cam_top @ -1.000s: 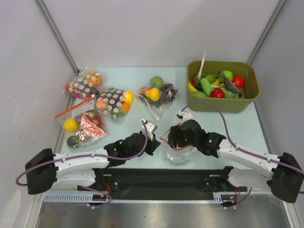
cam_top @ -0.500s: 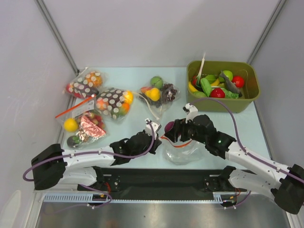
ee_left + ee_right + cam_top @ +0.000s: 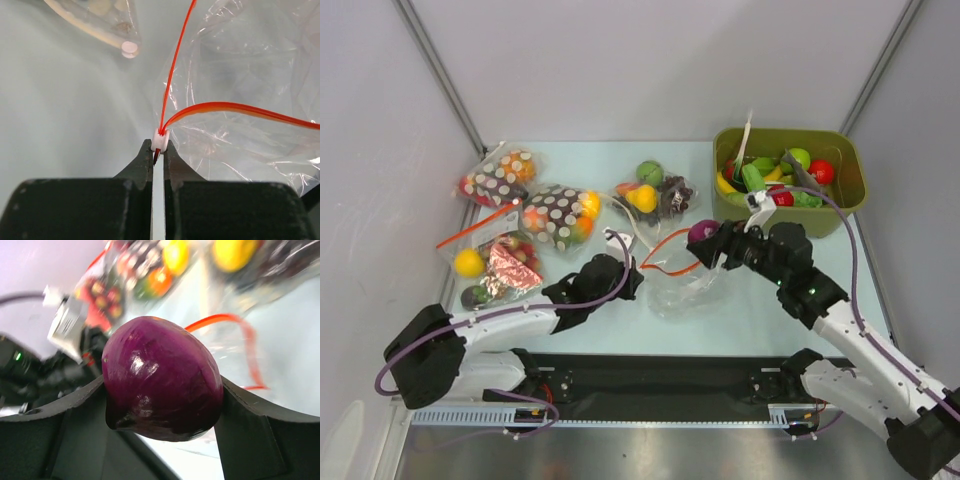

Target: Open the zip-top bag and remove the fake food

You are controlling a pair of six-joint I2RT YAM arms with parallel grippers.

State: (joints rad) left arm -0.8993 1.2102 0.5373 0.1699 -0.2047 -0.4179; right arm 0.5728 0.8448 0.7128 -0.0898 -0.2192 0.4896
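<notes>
Seen from above, the zip-top bag lies slack on the table between the two arms. The left gripper is at its far-left corner, and the right gripper is raised just past its far-right edge, carrying a round purple piece of fake food. The green bin, which has other toy food in it, stands beyond and to the right of that gripper, so the right arm is much the nearer one for what looks like the drop-off. In the left wrist view, the left gripper's jaws are pressed together on the white end tab of the red-orange zip strip. The strip's two halves splay away from the pinch and the mouth gapes toward the other arm, with nothing visible inside the clear plastic here. In the right wrist view, the right gripper's fingers are clamped wide around the purple piece, one on each flank, well clear of the bag below.
</notes>
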